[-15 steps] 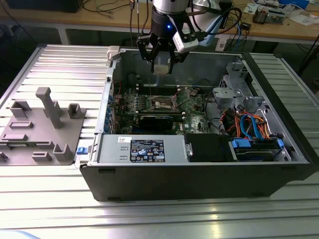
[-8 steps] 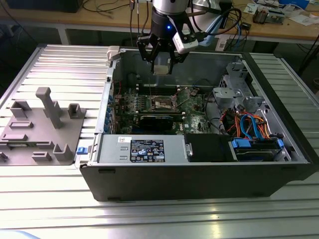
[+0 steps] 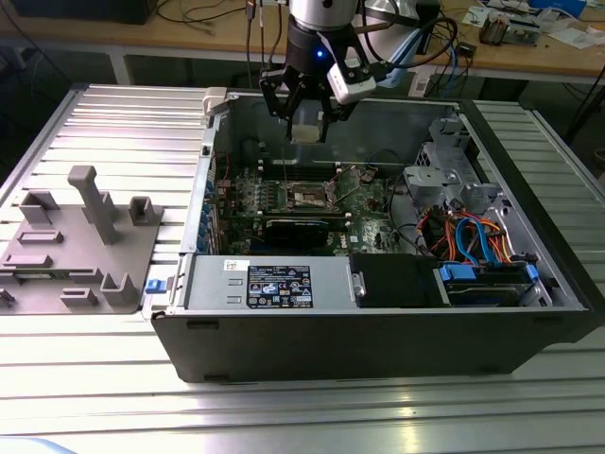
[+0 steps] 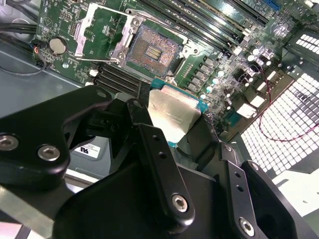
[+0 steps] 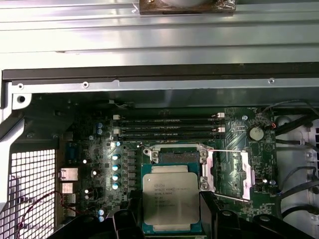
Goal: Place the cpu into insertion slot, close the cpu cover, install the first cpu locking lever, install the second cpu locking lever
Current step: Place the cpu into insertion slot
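— Grey metal nearest us: is that box the power supply (image 3: 274,284)? What does it hide?
— Yes. It lies along the near wall of the open computer case (image 3: 378,348) and cuts off the near edge of the green motherboard (image 3: 364,203). Just beyond it the black graphics card (image 3: 298,230) stands on the board.
— And the insertion slot (image 3: 307,196)?
— Beyond the card, small and dark-centred in the exterior view. In the second wrist view its contact field lies bare. In the first wrist view the cpu (image 5: 171,201) overlaps most of it, so just a strip shows.
— The cpu cover (image 4: 102,32)?
— Swung open, tilted up beside the slot. Thin bright rods run along it; whether they are the locking levers I cannot tell.
— Who has the chip?
— The gripper (image 3: 306,128) hangs above the slot, clear of the board. Its black fingers (image 4: 154,149) are clamped on two opposite edges of the cpu, silver top toward the wrist cameras.
— What else is in the case?
— On the exterior view's right, a drive bay (image 3: 444,161) with orange and blue cables (image 3: 477,236).
— Outside it?
— A grey fixture (image 3: 80,246) sits on the ribbed aluminium table (image 3: 284,416), to the exterior view's left. Farthest off is a wooden workbench (image 3: 142,38) strewn with wires.
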Controlling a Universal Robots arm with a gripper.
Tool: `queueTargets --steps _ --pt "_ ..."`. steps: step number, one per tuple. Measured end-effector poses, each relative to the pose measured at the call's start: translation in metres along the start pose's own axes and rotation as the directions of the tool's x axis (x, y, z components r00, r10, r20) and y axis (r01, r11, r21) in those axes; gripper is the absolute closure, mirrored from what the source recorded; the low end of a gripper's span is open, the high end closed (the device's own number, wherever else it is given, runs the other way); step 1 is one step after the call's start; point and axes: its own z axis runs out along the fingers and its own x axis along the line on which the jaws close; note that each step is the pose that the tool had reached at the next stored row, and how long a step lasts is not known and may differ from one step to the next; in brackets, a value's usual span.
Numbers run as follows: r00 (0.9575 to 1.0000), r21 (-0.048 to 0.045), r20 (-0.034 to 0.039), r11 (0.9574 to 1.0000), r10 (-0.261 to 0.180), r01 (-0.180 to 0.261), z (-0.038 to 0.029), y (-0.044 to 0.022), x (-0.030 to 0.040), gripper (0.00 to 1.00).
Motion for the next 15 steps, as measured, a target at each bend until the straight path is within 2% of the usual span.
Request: queueTargets --steps 15 --pt "1.0 0.0002 0.0 1.0 0.0 0.0 0.0034 -0.0003 -0.0001 0.45"
